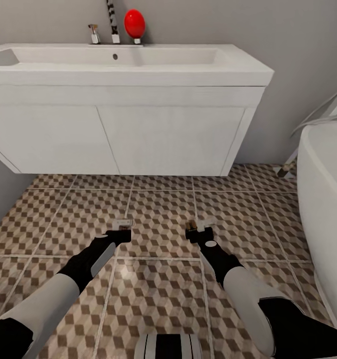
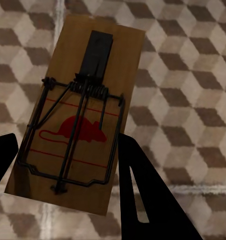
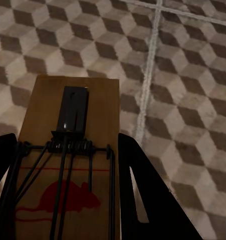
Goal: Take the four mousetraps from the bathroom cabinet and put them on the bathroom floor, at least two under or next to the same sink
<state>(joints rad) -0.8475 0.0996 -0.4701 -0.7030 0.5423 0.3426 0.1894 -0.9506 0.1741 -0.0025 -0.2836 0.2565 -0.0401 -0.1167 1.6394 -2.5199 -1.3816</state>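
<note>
The sink (image 1: pixel 123 65) is at the back, over the floor (image 1: pixel 158 219). The bathtub (image 1: pixel 323 199) is on the right. Each end effector, left (image 1: pixel 122 230) and right (image 1: pixel 197 232), holds a mousetrap (image 2: pixel 75 120) above the floor.

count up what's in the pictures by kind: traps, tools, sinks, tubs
mousetraps: 2, one in the left tool, one in the right tool
tools: 2
bathroom sink: 1
bathtub: 1
total: 6

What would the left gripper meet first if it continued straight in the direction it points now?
Probably the bathroom floor: beyond the left gripper and the mousetrap it holds, the wrist view shows patterned tile. The distance to it is unclear.
</note>
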